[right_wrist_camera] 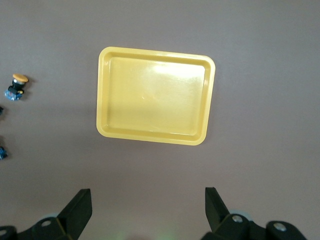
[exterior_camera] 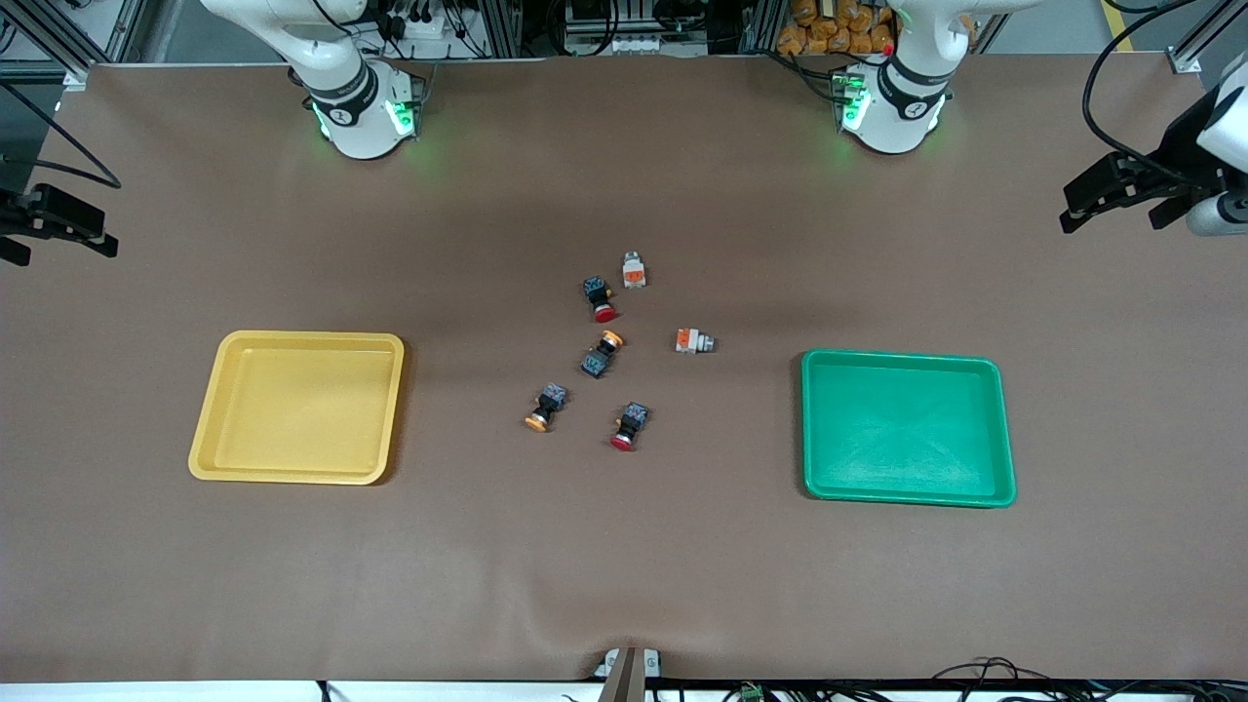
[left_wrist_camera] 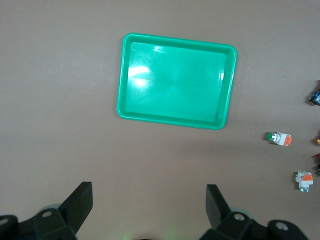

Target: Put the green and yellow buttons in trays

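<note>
Two black buttons with orange-yellow caps [exterior_camera: 603,353] [exterior_camera: 546,407] and two grey-white buttons with an orange block [exterior_camera: 635,270] [exterior_camera: 693,340] lie on the table's middle, between the trays. The yellow tray [exterior_camera: 297,407] is toward the right arm's end and the green tray [exterior_camera: 907,426] toward the left arm's end; both are empty. My left gripper [exterior_camera: 1116,207] is open and empty, high over the table's edge at the left arm's end. My right gripper [exterior_camera: 58,242] is open and empty, high over the edge at the right arm's end. The left wrist view shows the green tray [left_wrist_camera: 176,80] and both grey-white buttons [left_wrist_camera: 279,138] [left_wrist_camera: 304,180]. The right wrist view shows the yellow tray [right_wrist_camera: 155,95] and one yellow-capped button [right_wrist_camera: 18,86].
Two black buttons with red caps [exterior_camera: 599,297] [exterior_camera: 629,426] lie among the task's buttons. The table is covered with a brown mat [exterior_camera: 624,565]. The arm bases [exterior_camera: 361,112] [exterior_camera: 892,107] stand at the edge farthest from the front camera.
</note>
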You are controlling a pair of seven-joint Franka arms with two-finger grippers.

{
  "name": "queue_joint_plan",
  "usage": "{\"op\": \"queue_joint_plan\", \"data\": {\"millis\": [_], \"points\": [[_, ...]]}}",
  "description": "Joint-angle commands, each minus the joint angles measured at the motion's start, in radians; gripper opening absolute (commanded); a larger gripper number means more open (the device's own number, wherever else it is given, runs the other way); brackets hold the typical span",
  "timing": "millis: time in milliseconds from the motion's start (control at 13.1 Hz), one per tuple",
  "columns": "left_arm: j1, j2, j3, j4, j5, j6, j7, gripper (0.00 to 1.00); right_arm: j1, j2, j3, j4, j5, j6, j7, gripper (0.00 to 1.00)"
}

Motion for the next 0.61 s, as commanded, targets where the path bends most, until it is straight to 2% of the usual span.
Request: {"op": "queue_joint_plan", "data": {"millis": [0, 534], "points": [[0.002, 0.012, -0.004, 0.034, 0.007, -0.032, 0.006, 1.00, -0.009, -0.001, 0.013, 0.011, -0.012, -0.011, 0.091, 1.00], [-0.009, 0.030, -0.019, 0.066, 0.056, -0.036, 0.000, 1.00, -0.009, 0.002, 0.015, 0.010, -0.012, -0.011, 0.092, 1.00]]}}
